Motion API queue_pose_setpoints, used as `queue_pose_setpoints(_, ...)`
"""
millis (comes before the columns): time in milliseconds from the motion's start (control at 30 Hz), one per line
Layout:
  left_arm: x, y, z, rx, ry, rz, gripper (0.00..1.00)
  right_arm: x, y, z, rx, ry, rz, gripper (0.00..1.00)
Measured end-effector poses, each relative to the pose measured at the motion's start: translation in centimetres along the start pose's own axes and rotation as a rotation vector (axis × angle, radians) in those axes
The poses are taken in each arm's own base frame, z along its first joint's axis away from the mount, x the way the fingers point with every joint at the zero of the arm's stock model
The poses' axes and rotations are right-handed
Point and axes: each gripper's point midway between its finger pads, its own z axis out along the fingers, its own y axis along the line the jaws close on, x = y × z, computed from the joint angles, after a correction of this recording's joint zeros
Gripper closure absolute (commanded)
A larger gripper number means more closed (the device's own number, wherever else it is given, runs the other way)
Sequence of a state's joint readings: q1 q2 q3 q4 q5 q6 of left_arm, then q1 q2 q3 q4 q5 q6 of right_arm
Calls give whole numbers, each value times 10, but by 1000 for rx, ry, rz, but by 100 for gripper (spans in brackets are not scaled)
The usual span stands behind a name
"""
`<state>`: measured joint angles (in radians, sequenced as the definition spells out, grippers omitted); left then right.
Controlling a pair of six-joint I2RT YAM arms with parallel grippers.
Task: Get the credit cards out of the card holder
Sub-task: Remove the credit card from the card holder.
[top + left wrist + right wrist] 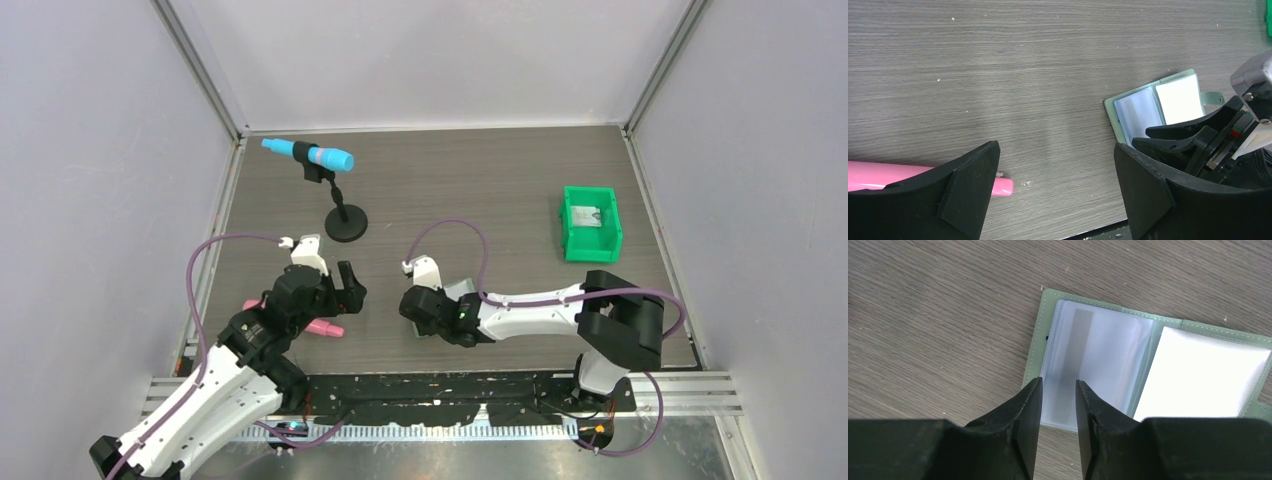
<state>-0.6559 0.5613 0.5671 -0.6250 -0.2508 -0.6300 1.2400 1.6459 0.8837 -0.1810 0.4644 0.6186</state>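
Observation:
The card holder [1048,325] lies open and flat on the table, pale green with two see-through panels. Its left pocket holds a pale credit card [1098,355] with a grey stripe; the right panel [1198,375] looks plain white. My right gripper [1058,382] hovers over the near edge of the left panel, its jaws a narrow gap apart with nothing between them. In the top view the right gripper [428,318] covers most of the holder [462,289]. My left gripper [1057,147] is wide open and empty, left of the holder [1158,105]. Another pale card [585,216] lies in the green bin.
A bright green plastic bin [606,240] stands at the right. A blue microphone-like object [310,155] sits on a black stand [346,226] at the back left. A pink cylinder [325,328] lies under the left arm, also seen in the left wrist view [898,176].

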Motion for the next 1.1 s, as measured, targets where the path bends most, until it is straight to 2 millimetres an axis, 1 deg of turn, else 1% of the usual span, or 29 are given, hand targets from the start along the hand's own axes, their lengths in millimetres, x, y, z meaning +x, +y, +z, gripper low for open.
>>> queue_pose_setpoints(100, 2, -2, 2, 9, 8, -3, 13, -3, 3, -2, -19, -13, 15, 72)
queue_pose_setpoints(167, 4, -3, 3, 15, 15, -10, 13, -5, 4, -4, -32, -20, 24, 75)
queue_pose_setpoints(200, 6, -4, 5, 19, 21, -14, 13, -5, 4, -5, -37, -25, 28, 75)
queue_pose_setpoints(267, 8, -5, 6, 22, 31, -15, 13, -7, 5, -7, -42, -31, 33, 67)
queue_pose_setpoints(300, 9, -6, 7, 24, 34, -15, 13, -7, 5, -7, -43, -33, 34, 57)
queue_pose_setpoints(400, 9, -7, 7, 29, 36, -18, 13, -7, 4, -7, -41, -33, 32, 40)
queue_pose_setpoints(533, 8, -8, 8, 34, 31, -20, 13, -4, 0, -7, -22, -26, 21, 30)
queue_pose_setpoints(600, 8, -8, 8, 34, 31, -20, 13, -4, -3, -7, -9, -25, 17, 28)
queue_pose_setpoints(833, 8, -8, 8, 34, 30, -20, 13, 1, -12, -5, 33, -15, -1, 27)
queue_pose_setpoints(967, 8, -8, 8, 34, 31, -20, 13, 10, -14, 2, 50, 9, -16, 30)
queue_pose_setpoints(1100, 10, -7, 9, 33, 35, -19, 13, 10, -13, 4, 52, 11, -16, 34)
